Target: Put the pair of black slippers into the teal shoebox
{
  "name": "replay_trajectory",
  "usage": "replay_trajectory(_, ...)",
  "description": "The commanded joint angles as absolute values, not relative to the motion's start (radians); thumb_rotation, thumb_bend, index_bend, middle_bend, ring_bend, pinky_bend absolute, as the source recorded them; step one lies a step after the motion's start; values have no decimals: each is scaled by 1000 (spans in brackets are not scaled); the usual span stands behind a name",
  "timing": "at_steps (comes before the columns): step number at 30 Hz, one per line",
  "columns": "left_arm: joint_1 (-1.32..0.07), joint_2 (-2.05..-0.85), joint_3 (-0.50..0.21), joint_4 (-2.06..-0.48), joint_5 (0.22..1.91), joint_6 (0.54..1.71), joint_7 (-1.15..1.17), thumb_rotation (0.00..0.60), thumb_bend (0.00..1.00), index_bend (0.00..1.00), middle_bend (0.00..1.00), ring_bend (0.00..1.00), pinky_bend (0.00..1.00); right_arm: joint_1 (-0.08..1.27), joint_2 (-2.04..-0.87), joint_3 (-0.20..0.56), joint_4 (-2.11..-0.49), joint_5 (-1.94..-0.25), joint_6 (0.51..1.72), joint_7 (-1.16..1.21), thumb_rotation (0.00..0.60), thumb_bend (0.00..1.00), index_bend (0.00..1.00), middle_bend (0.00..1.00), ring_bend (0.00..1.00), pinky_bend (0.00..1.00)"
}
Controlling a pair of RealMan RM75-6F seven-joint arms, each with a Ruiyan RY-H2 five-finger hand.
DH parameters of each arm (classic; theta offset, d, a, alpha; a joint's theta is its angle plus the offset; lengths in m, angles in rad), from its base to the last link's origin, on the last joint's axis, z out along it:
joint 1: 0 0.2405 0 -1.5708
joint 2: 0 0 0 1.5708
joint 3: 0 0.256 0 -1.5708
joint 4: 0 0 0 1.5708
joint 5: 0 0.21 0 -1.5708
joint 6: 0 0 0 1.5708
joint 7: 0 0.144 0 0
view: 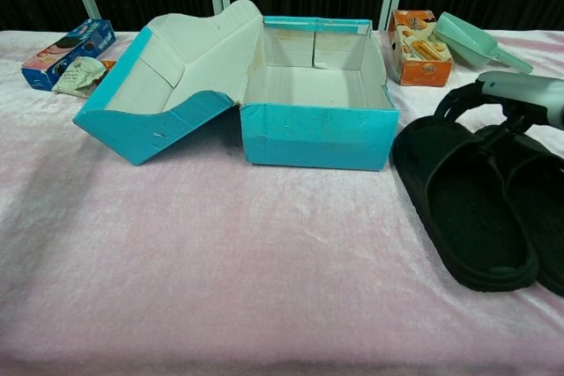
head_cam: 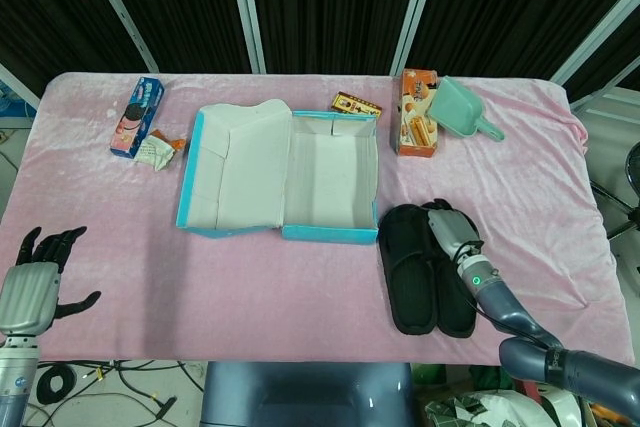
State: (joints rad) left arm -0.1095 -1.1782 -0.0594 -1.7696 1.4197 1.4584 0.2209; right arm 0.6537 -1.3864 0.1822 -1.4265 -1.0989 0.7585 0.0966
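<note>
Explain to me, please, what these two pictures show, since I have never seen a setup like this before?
This is a two-armed robot with humanlike hands, steered remotely by a person, at a table under a pink velvety cloth. One picture looks down from the robot's head; the other looks forward from its chest.

On the cloth lies an open teal cardboard shoebox, white inside, lid folded out to the left. Its job is to put the pair of black rubber slippers into it; they lie side by side just right of the box.

The right hand reaches down onto the slippers, its dark fingers curled over the straps; whether it actually grips them, I cannot tell. The left hand hovers open near the left edge, holding nothing.

Further back are a blue biscuit pack, an orange snack box and a mint-green plastic scoop.
</note>
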Motion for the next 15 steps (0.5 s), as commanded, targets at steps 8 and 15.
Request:
replay_trajectory(8,-114,-1183,-61,-1760,1425,1458,212,600,0,149,198,163,0,599,-1173,258,-1669,-1162,870,177,600,191,392,452,169,62)
replay_trajectory(15,-117,-1182,-62,-1767,1427,1457,221,600,0,149,198,163,0,584,-1057,326,-1748,-1179,912,256,600,191,398,449,166,61)
